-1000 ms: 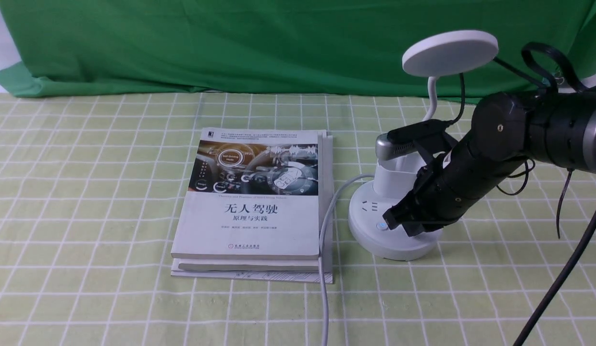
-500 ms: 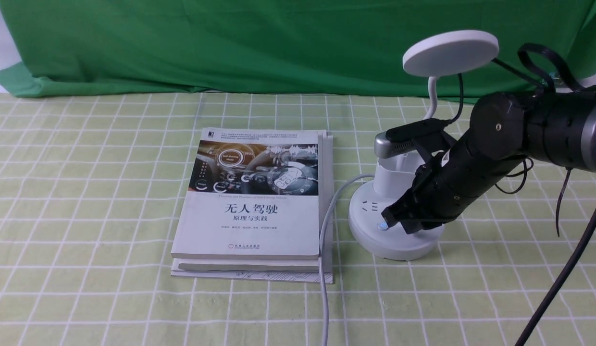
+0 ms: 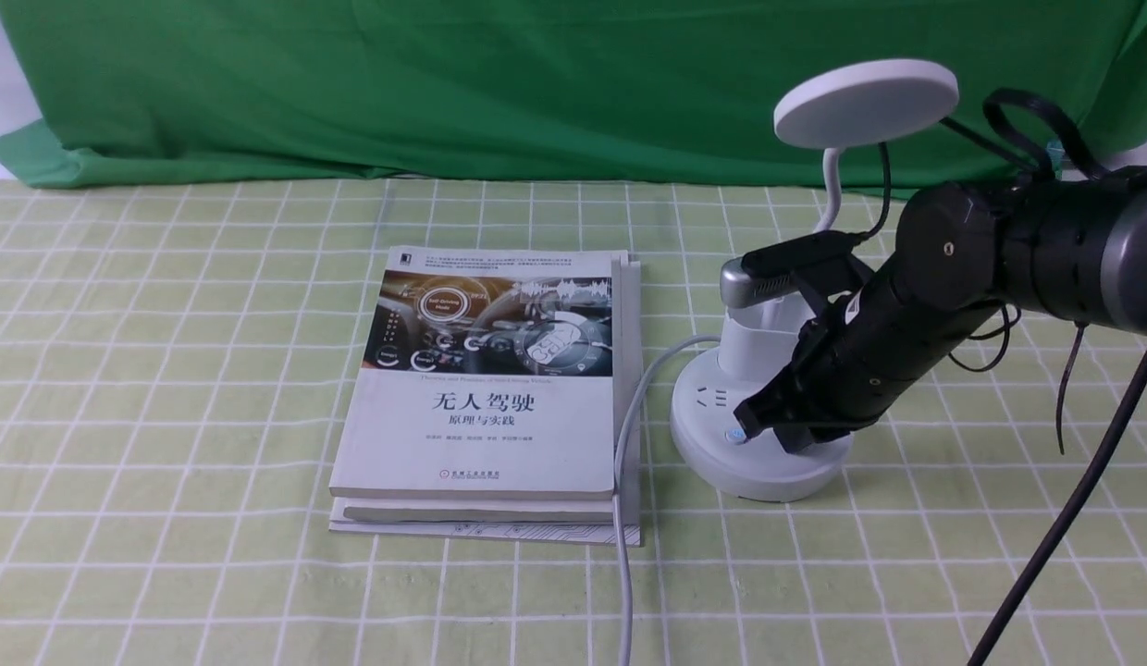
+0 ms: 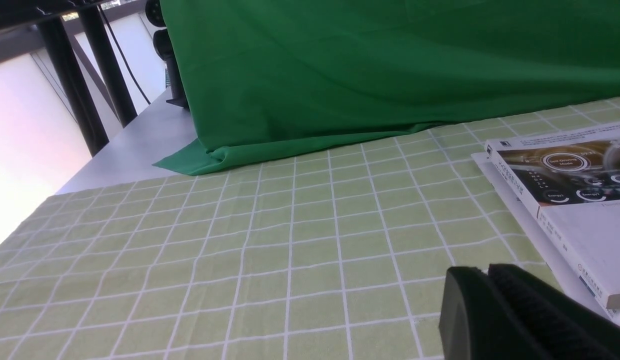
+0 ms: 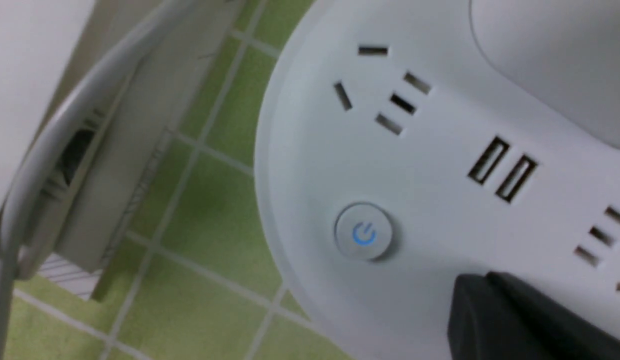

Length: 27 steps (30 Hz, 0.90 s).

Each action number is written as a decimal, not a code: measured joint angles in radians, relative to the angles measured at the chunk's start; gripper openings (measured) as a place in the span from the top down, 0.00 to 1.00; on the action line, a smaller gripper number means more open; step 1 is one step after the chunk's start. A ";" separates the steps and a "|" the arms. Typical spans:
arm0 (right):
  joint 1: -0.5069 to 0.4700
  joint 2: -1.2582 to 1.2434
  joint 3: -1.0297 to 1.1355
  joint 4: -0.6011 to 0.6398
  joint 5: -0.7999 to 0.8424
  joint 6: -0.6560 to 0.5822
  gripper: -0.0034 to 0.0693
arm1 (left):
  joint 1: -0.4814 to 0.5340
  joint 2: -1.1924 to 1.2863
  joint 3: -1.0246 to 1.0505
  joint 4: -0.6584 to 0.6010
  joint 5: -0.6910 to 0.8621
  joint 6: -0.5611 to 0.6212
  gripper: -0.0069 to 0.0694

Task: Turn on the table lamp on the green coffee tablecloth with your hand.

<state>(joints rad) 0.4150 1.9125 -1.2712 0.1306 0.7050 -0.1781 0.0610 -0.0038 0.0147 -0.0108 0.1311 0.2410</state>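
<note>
The white table lamp stands on the green coffee tablecloth (image 3: 166,370) at the right, with its disc head (image 3: 865,100) raised and its round base (image 3: 749,467) below. The head shows no glow. My right hand (image 3: 747,418) leans down over the base, shut and empty, its tip just beside the button with a blue ring (image 3: 738,435). In the right wrist view the button (image 5: 363,232) sits on the base (image 5: 440,165) a short way from my shut tip (image 5: 482,280). My left gripper (image 4: 477,272) is shut and empty, low over the cloth (image 4: 240,225).
Two stacked books (image 3: 486,388) lie left of the lamp and show in the left wrist view (image 4: 580,200). A grey cable (image 3: 624,481) runs from the base toward the front edge. A dark green backdrop (image 3: 444,83) hangs behind.
My right hand has shifted slightly left over the lamp base, its tip closer to the blue-ringed button. Lamp and books have not moved.
</note>
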 joint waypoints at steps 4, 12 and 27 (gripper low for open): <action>0.000 -0.012 0.002 0.000 -0.007 0.001 0.91 | 0.000 0.000 0.000 0.000 0.000 0.000 0.88; 0.008 -0.108 0.011 0.000 0.011 0.001 0.91 | 0.000 0.000 0.000 0.000 0.000 -0.001 0.88; 0.046 -0.328 0.262 -0.001 0.090 0.042 0.91 | 0.000 0.000 0.000 0.000 0.000 0.000 0.88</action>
<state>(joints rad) 0.4612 1.5845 -1.0091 0.1293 0.7953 -0.1356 0.0610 -0.0038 0.0147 -0.0108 0.1311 0.2410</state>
